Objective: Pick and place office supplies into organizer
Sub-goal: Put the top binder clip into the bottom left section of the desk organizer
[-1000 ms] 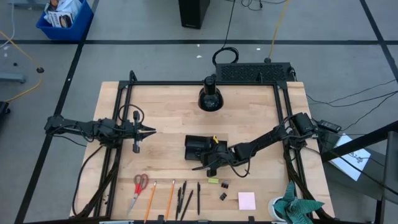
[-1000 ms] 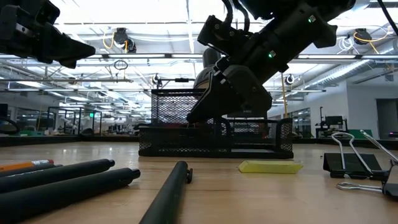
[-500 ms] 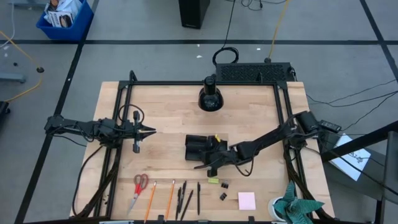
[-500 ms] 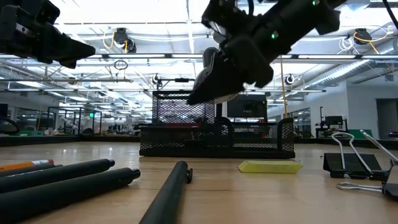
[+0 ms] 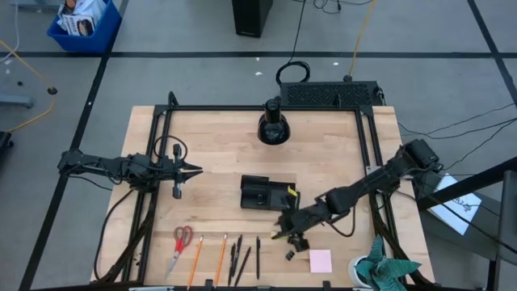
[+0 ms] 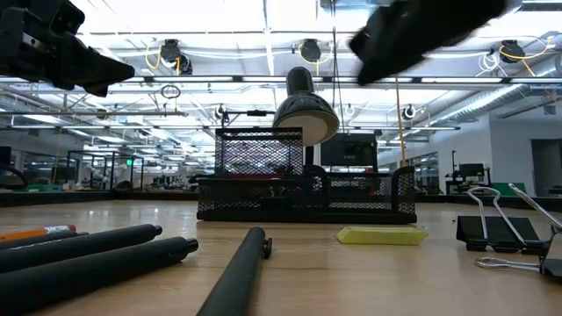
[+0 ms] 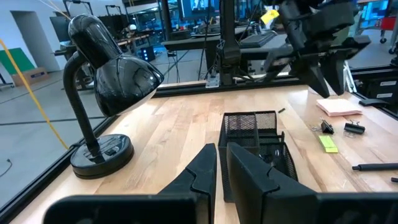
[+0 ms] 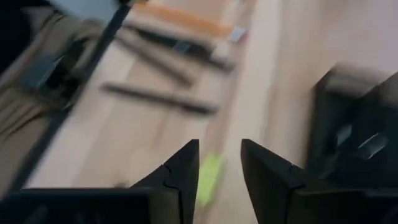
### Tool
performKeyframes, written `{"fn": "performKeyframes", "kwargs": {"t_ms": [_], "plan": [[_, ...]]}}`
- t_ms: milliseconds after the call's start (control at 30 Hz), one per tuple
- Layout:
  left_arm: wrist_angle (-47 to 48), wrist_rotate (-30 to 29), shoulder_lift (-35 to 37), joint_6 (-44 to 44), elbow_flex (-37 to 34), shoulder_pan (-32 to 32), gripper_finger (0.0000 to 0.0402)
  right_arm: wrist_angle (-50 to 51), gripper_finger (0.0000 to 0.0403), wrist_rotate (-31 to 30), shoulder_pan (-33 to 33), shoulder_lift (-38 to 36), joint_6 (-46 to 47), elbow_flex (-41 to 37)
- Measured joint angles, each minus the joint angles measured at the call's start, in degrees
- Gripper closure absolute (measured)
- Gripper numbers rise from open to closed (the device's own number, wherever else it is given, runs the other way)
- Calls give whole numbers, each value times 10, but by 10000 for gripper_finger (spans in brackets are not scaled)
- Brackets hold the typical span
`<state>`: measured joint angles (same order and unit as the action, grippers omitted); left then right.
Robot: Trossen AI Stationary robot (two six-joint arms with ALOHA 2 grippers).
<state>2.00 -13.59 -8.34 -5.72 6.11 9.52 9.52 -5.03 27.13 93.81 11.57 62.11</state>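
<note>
The black mesh organizer [image 5: 262, 194] stands mid-table; it also shows in the low view [image 6: 303, 189]. My right gripper [image 5: 283, 229] hangs open and empty above the small yellow piece [image 8: 210, 171], near the binder clips [image 5: 291, 246]. The pink sticky-note pad [image 5: 321, 260] lies flat to their right. Red-handled scissors [image 5: 182, 241], orange pencils [image 5: 196, 257] and dark pens [image 5: 238, 259] lie along the near edge. My left gripper [image 5: 194, 170] is slightly open and empty, hovering left of the organizer.
A black desk lamp [image 5: 273, 125] stands at the far middle, behind the organizer. A teal-green cloth [image 5: 388, 271] sits at the near right corner. A black frame rail [image 5: 157, 162] runs along the table's sides. Bare wood lies between my left gripper and the organizer.
My right gripper has drawn back from over the organizer toward the table's near edge and a little to the right. It now hangs over the yellow piece and the binder clips. The organizer has stayed where it was.
</note>
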Motion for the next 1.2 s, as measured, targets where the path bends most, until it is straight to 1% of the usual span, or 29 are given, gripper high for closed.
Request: {"fn": "performKeyframes", "kwargs": {"t_ms": [33,133,367,433,567,700,967,1200], "plan": [[0,0,0,0,0,0,355,13,284,9,5,0,17,0],[0,0,0,0,0,0,355,39,278,8,22,3,58,0],[-1,0,0,2,0,0,355,34,275,8,35,8,157,-36],[0,0,0,1,0,0,355,34,275,8,35,8,172,-52],[0,0,0,0,0,0,355,-34,275,10,32,8,176,-95],[0,0,0,0,0,0,355,-88,275,36,26,8,184,-125],[0,0,0,0,0,0,355,-189,275,39,31,8,217,-170],[0,0,0,0,0,0,355,-191,275,39,34,8,225,-177]]}}
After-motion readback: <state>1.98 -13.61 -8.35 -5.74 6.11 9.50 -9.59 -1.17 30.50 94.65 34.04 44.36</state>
